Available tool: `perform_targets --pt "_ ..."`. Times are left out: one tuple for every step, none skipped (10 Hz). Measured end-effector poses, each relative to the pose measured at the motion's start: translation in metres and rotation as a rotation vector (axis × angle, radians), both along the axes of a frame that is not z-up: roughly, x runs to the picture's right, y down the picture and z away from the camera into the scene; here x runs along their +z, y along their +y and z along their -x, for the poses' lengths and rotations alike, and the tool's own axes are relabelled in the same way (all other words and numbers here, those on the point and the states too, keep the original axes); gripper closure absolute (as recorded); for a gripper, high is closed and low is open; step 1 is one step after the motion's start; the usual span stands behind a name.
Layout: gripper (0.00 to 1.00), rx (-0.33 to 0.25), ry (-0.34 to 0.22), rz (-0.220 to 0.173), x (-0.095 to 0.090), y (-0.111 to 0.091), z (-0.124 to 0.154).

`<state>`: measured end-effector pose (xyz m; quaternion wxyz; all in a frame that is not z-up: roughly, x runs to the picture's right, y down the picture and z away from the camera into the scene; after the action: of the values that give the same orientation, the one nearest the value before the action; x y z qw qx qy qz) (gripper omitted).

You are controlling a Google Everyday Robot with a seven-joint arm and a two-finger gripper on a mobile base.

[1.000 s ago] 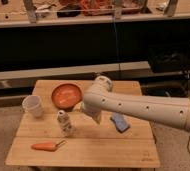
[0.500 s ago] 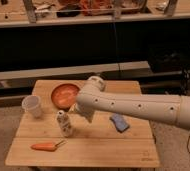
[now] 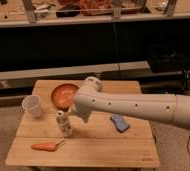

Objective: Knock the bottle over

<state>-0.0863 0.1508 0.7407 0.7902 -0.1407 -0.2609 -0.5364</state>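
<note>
- One camera view is looking down on a wooden bench [image 3: 103, 145], with a thick white robot arm [image 3: 138, 107] reaching in from the right.
- Near the bench's left-centre, the bottle [image 3: 63, 123] is standing, seemingly leaning a little; whether it is tipping, I cannot tell.
- Just right of the bottle, the claw [image 3: 84, 119] is hanging off the arm's bent end, pointing downward; whether it is released or clenched, I cannot tell.
- Judging by this, the sideways push is just beginning: next, the claw needs sweeping left into the bottle's upper half.
- Behind the bottle, an orange bowl [image 3: 63, 95] is sitting, looking empty where visible.
- Far left, a white cup [image 3: 32, 106] is standing upright, contents unseen.
- Loose items are lying about: a carrot [image 3: 46, 146] in front, a blue sponge [image 3: 119, 122] to the right.
</note>
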Motion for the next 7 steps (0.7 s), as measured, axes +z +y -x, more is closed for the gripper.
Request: perform_targets --pt "0.65 -0.006 -0.005 -0.005 0.001 0.000 -0.001" --pt "0.71 -0.010 -0.010 -0.006 0.001 0.000 -0.003" --pt "0.81 -0.020 -0.018 -0.005 0.001 0.001 -0.001" --pt "0.93 -0.030 -0.030 0.002 -0.001 0.003 0.007" --pt "0.98 -0.041 -0.040 0.002 -0.002 0.004 0.015" --pt "1.00 -0.052 -0.049 0.003 -0.003 0.005 0.022" --pt "1.00 -0.074 -0.065 0.001 -0.005 0.005 0.035"
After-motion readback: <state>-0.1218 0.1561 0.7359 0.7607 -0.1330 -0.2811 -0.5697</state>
